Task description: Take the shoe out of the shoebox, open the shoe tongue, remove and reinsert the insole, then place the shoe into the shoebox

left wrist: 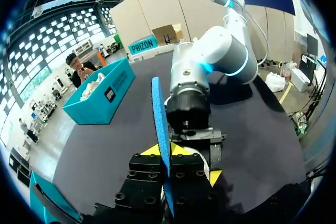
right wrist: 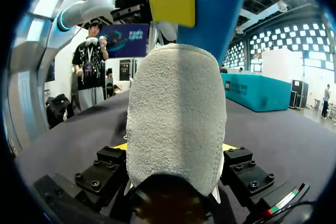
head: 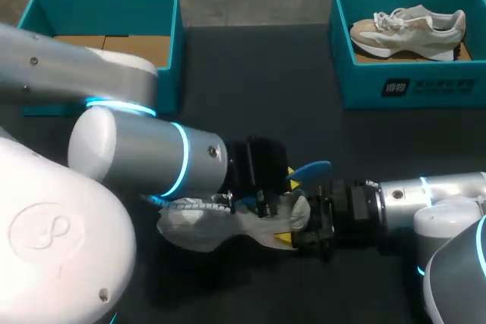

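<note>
The pale grey-white sneaker (head: 216,221) lies on the dark worktop (head: 250,81) near the front middle, with its heel toward the right arm. The right gripper (head: 298,227) is clamped on that heel. In its wrist view the fuzzy heel fills the gap between the two fingers, with a yellow tip against it on each side.

The left gripper (head: 262,184) hangs just above the sneaker's heel end. Its yellow tips are pinched on the thin blue foam insole (head: 310,170). In the left wrist view the insole stands edge-on between them and sticks out past the fingers toward the right arm. From the right wrist it rises just behind the heel collar, and I cannot tell whether its other end sits inside the shoe.

Well apart from both grippers, the teal shoebox with brown cardboard inside (head: 163,43) stands at the far left. A second teal shoebox (head: 342,58) at the far right holds a beige and white sneaker (head: 410,28).
</note>
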Robot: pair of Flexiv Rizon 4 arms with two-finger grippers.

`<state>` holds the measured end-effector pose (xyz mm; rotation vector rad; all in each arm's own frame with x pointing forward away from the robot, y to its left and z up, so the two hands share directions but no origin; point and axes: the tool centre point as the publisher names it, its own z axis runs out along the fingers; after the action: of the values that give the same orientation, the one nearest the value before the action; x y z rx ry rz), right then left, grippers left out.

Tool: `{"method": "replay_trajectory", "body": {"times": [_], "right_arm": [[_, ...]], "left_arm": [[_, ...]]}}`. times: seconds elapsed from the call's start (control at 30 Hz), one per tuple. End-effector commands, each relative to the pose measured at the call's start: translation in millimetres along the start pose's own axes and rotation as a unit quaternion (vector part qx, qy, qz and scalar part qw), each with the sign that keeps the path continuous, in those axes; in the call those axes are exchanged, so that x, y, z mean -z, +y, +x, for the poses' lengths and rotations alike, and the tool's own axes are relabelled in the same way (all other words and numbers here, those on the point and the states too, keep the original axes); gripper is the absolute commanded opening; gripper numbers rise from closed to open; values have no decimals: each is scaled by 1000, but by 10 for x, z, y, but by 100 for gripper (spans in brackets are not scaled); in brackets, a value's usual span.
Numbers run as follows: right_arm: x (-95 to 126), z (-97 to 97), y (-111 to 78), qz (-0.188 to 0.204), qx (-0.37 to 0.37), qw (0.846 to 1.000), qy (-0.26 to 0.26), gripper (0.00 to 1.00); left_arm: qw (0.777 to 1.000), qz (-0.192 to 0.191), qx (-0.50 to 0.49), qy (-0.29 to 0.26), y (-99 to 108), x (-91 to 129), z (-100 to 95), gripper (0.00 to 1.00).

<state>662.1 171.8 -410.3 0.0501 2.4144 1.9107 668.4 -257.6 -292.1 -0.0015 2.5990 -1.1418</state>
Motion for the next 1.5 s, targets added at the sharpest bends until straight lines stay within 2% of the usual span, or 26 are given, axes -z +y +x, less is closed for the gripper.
{"method": "replay_trajectory", "body": {"times": [0.03,0.33,0.53,0.7,0.8,1.07,1.3,1.5], "right_arm": [[-1,8,18,3,0,1000,1,0],[-1,8,18,3,0,1000,1,0],[-1,8,18,3,0,1000,1,0],[-1,8,18,3,0,1000,1,0],[-1,8,18,3,0,1000,1,0],[-1,8,18,3,0,1000,1,0],[-1,8,18,3,0,1000,1,0],[-1,8,18,3,0,1000,1,0]], "left_arm": [[999,-38,4,6,-120,29,-15,0],[993,-72,49,81,-261,101,-101,0],[984,-77,81,137,-311,169,-160,0],[972,-66,108,196,-330,226,-234,0],[963,-43,118,240,-371,295,-291,0],[959,29,97,265,-580,555,-388,0],[946,93,89,298,-844,762,-412,0],[927,144,78,337,-1107,1076,-463,0]]}}
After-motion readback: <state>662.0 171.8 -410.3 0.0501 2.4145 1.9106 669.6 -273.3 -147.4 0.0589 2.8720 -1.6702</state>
